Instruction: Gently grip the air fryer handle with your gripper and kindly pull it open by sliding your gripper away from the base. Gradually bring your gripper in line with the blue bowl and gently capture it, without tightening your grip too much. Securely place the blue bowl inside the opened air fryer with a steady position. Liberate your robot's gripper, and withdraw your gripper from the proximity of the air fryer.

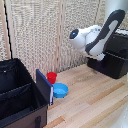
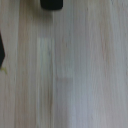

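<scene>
- The black fabric crate (image 1: 20, 92) fills the exterior view's lower left, open at the top, with a blue panel (image 1: 44, 86) on the side that faces the table middle
- The arm (image 1: 97, 37) reaches in from the exterior view's upper right, its white body bent over the air fryer
- The air fryer (image 1: 112, 57) sits on the wooden table (image 1: 90, 105) at the exterior view's right edge; it is a black boxy appliance and the arm hides part of its front
- I cannot tell from either view whether its drawer is pulled out, and the air fryer handle is not clear enough to point to
- The gripper (image 1: 96, 56) hangs just at the fryer's near upper corner; I cannot tell if the fingers are spread or pressed together
- The wrist view shows mostly bare wood, with 2 dark shapes at its border that I cannot name
- The blue bowl (image 1: 60, 90) rests on the table just beside the blue panel, well apart from the fryer
- My judgement: the bowl is light, stiff plastic with a smooth, fairly slippery wall, so pinch it across the rim with a mild squeeze
- The red cup (image 1: 51, 77) stands just behind the bowl, close enough to be knocked
</scene>
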